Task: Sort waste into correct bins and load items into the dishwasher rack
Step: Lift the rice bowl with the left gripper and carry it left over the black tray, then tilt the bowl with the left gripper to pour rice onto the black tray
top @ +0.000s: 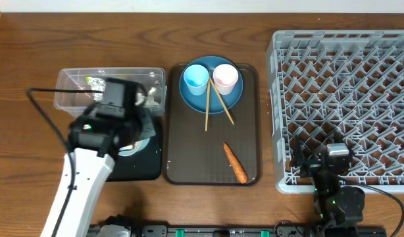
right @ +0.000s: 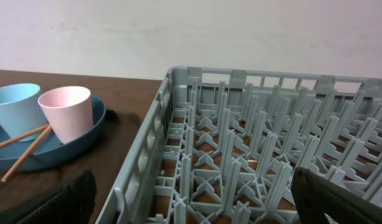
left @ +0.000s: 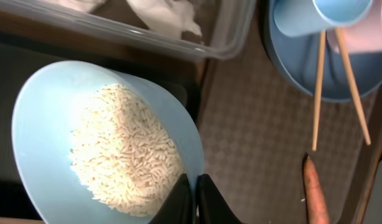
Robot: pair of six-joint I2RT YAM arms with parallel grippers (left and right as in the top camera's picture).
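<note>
**Left claw grips a bowl of rice over the black tray; right claw waits open at the rack**

On the left of the desk [top: 31, 39], the left claw [left: 194, 200] is clenched on the rim of a pale bowl [left: 41, 124]. A mound of white rice [left: 125, 149] lies inside the bowl. From overhead the bowl sits above the black tray [top: 146, 168], near the desk's front edge, mostly hidden under the arm. Whether the bowl touches that tray cannot be told.

Just beyond the black tray is the clear tub [top: 67, 99]. It holds a shiny crinkled wrapper [top: 97, 82] and white tissue [left: 166, 15].

A brown tray [top: 189, 151] lies in the middle of the desk, just right of the tub and black tray. At its far end is a round blue plate [top: 212, 102]. A blue cup [top: 195, 77] and a pink cup [top: 226, 77] stand side by side on the plate, blue to the left. Two chopsticks [top: 206, 108] lean off the plate's near edge onto the brown tray. An orange carrot [top: 235, 162] lies near the tray's near right corner, apart from the chopsticks.

The grey rack [top: 343, 99] fills the right side of the desk. No dishes show in it. The right claw [right: 191, 208] is released, its fingers [right: 60, 199] spread wide, at the rack's near left corner.
</note>
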